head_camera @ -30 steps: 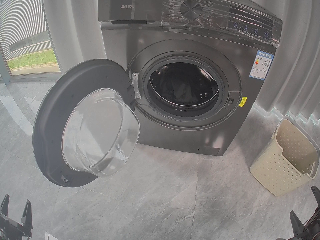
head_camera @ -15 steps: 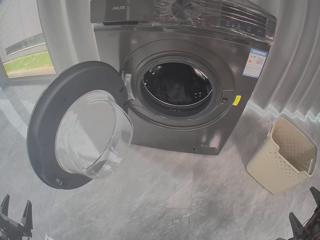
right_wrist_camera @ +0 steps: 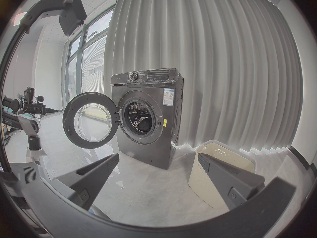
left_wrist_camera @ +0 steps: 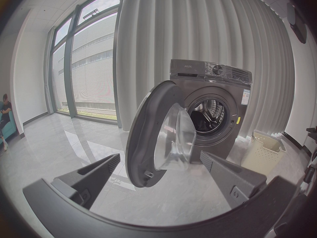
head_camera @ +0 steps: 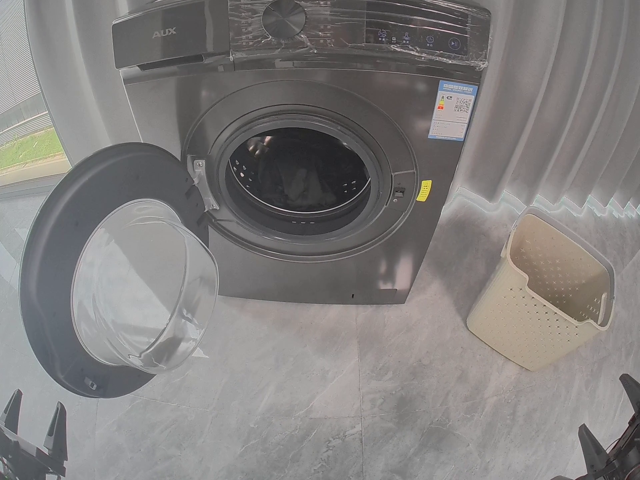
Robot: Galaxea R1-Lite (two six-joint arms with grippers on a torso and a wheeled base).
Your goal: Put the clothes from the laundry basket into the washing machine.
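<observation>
Both the left gripper (head_camera: 35,405) and right gripper (head_camera: 607,405) hang open, near. Dark clothes (head_camera: 297,175) lie inside the washing machine (head_camera: 413,101); the laundry basket (head_camera: 497,315) to its right looks empty. A wide left swing could strike the open door (head_camera: 53,235).

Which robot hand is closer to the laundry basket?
Right. The right gripper sits near the laundry basket, just before it; the left gripper is far across the floor, near the open door.

Your left gripper (left_wrist_camera: 159,156) and right gripper (right_wrist_camera: 158,156) look alike: dark grey, two wedge-shaped fingers (right_wrist_camera: 89,179) with ribbed inner faces, a round screw (right_wrist_camera: 84,194) at each base.
</observation>
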